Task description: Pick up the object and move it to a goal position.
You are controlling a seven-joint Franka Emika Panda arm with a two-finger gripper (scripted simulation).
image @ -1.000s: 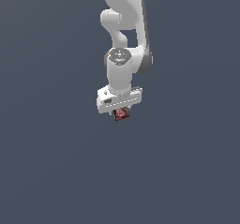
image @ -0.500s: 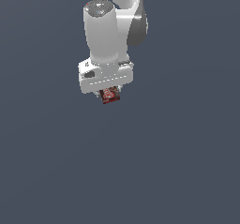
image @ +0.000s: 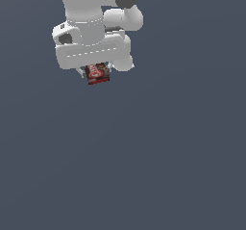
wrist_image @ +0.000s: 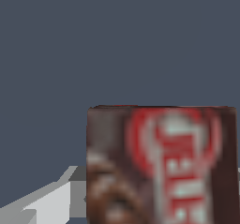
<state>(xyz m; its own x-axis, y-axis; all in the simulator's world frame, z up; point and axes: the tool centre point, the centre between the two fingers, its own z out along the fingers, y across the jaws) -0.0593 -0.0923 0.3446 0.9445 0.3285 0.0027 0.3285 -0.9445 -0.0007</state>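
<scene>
Carrying the small dark red-brown box with red-and-white label (image: 97,73), clamped under the white gripper (image: 96,70), clear of the floor; next, steady travel toward an unmarked goal.

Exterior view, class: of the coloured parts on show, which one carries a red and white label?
The small dark red-brown box, held under the white hand; everything else is plain white or grey.
</scene>
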